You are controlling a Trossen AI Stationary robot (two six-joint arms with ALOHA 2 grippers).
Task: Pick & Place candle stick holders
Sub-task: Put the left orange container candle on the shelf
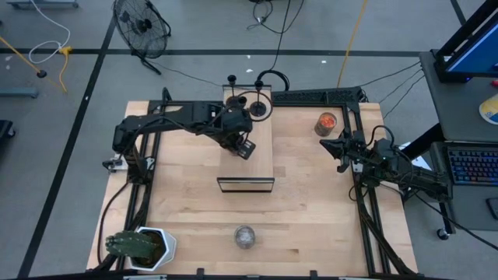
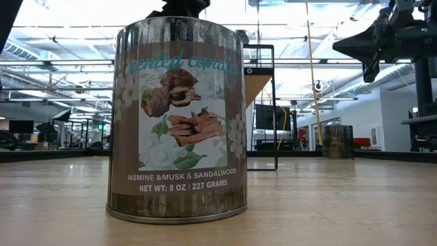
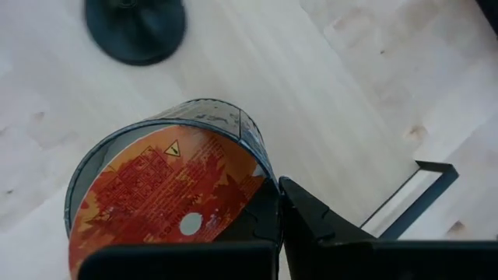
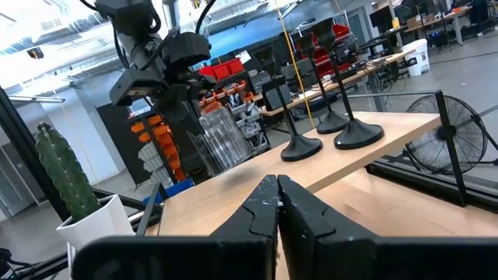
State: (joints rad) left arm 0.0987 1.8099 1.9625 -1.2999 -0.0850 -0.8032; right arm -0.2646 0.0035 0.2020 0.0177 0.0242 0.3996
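Three small black candle stick holders [image 1: 255, 106] stand on their disc bases at the far end of a raised pale wooden platform [image 1: 261, 159]. They also show in the right wrist view [image 4: 333, 128], and one base shows in the left wrist view [image 3: 136, 27]. My left gripper [image 1: 244, 147] is over the platform's middle, shut, fingers [image 3: 311, 218] pointing down. A brownish jar with an orange top [image 3: 167, 194] hangs from it, held by the rim. My right gripper [image 1: 339, 145] is shut and empty, raised at the table's right. My left gripper's shut fingers stand right against the side wall of the orange-topped jar [image 3: 261, 167], coming from above. The jar's thin wall is between the fingers.
A second orange-topped jar [image 1: 326, 123] stands at the far right of the table. A black wire frame [image 1: 245, 184] stands at the platform's near end. A silvery round thing [image 1: 245, 236] sits near the front edge. A cactus in a white pot [image 1: 142, 246] is at the near left corner.
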